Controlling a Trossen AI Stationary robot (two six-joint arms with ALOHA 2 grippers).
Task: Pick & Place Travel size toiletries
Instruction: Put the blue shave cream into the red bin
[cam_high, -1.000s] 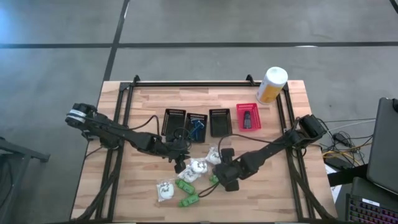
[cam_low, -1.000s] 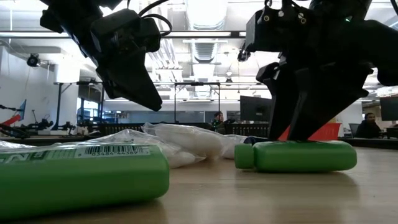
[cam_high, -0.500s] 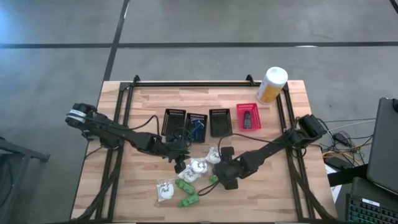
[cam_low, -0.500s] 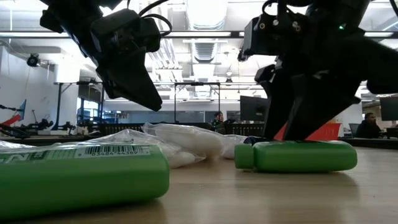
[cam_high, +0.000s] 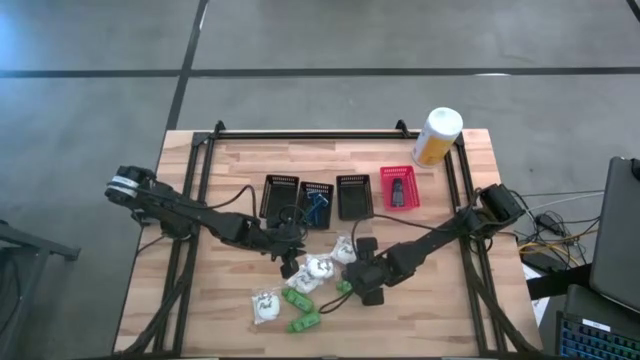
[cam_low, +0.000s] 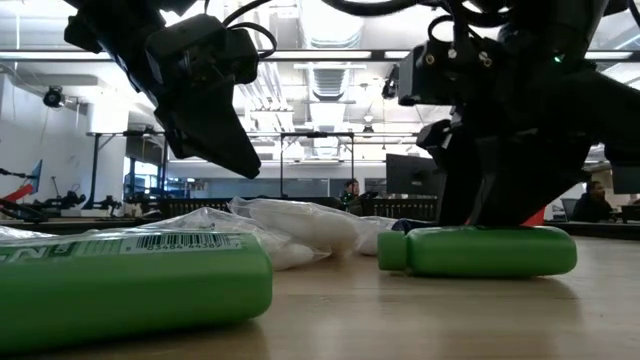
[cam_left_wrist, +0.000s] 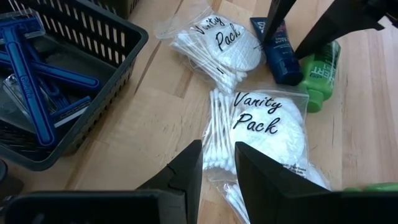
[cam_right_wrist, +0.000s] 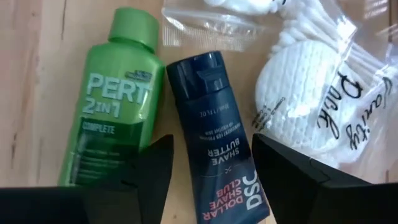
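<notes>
high view: four baskets (cam_high: 280, 196), one canister (cam_high: 437, 136)

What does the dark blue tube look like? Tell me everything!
The dark blue tube is a small, flat plastic squeeze tube with a flip cap, printed in white and red: "Dollar Shave Club Shave Butter". It lies flat on the wooden table, beside the green Pert bottle and next to a clear Vanity Pack. The right gripper sits open over it, a finger on each side, not gripping.

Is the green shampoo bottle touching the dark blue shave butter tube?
Touching. In the right wrist view the green shampoo bottle and the dark blue shave butter tube lie side by side with edges meeting near the tube's cap and a wedge of wood showing between them below.
</notes>
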